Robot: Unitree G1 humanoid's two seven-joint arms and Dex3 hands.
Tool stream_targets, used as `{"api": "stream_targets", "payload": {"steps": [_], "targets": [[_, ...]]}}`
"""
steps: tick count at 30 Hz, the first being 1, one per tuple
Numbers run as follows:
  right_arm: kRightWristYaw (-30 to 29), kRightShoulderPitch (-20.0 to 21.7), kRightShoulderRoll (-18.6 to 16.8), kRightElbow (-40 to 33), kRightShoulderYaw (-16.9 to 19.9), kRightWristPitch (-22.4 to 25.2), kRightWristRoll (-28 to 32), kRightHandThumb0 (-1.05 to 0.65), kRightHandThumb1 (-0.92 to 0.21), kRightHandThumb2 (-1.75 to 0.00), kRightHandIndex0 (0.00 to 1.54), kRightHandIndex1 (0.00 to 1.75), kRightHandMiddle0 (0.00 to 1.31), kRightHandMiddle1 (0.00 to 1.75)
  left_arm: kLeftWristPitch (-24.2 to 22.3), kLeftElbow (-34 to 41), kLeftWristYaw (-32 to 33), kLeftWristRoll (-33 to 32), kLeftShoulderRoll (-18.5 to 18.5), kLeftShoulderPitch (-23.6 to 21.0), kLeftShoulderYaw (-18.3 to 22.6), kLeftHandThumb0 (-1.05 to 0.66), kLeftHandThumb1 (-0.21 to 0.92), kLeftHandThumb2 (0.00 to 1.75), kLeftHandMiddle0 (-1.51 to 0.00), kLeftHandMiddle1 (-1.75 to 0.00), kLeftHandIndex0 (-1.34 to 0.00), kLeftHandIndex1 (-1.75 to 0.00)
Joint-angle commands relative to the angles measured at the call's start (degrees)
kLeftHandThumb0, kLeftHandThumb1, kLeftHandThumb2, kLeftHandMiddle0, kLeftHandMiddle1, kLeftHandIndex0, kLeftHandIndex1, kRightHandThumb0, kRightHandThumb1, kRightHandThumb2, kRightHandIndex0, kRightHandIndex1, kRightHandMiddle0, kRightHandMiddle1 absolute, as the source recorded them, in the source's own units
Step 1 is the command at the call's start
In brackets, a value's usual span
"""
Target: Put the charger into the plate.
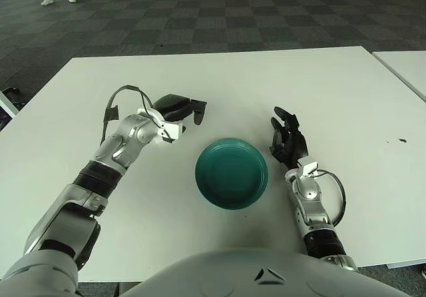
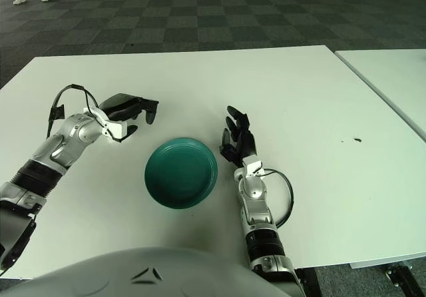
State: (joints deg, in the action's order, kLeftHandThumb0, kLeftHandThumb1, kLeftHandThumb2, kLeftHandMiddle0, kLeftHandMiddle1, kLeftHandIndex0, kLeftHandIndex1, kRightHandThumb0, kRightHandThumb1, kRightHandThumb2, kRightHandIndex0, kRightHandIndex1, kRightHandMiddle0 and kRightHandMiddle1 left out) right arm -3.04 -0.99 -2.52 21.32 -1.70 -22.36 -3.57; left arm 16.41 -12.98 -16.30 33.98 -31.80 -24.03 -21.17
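A teal plate (image 1: pixel 231 172) sits on the white table in front of me, with nothing in it. My left hand (image 1: pixel 180 112) hovers just up and left of the plate, its black fingers (image 1: pixel 198 112) stretched toward the right with the tips bent down, and nothing shows between them. My right hand (image 1: pixel 287 139) is beside the plate's right rim, fingers spread and pointing away from me, holding nothing. No charger shows in either view; the spot under my left hand is hidden.
The white table (image 1: pixel 333 90) stretches wide behind and to the right of the plate. A second white table (image 1: pixel 407 67) stands at the far right across a narrow gap. A small dark speck (image 1: pixel 402 140) marks the table's right side.
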Motion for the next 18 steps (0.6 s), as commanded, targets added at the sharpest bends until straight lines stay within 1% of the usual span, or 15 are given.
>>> {"api": "stream_targets", "payload": {"steps": [1,18], "targets": [[-0.07,-6.54,-1.40,8.75,-0.59,6.00,0.19,-0.68,-0.92,-0.88,0.30,0.00,0.00,0.66,-0.80,1.28,-1.00,-0.25,-1.09,0.80,1.30,0.00,0.18,1.44,-0.62,-1.75,-0.63,-1.63],[0.03,-6.54,-1.42,8.90,-0.62,5.81,0.26,-0.68,-0.92,-0.88,0.31,0.01,0.00,0.66,-2.16,4.68,-1.85,0.63,-1.26,1.31,2.18,0.00,0.18,1.44,-0.61,-1.75,-0.64,-1.63]]}}
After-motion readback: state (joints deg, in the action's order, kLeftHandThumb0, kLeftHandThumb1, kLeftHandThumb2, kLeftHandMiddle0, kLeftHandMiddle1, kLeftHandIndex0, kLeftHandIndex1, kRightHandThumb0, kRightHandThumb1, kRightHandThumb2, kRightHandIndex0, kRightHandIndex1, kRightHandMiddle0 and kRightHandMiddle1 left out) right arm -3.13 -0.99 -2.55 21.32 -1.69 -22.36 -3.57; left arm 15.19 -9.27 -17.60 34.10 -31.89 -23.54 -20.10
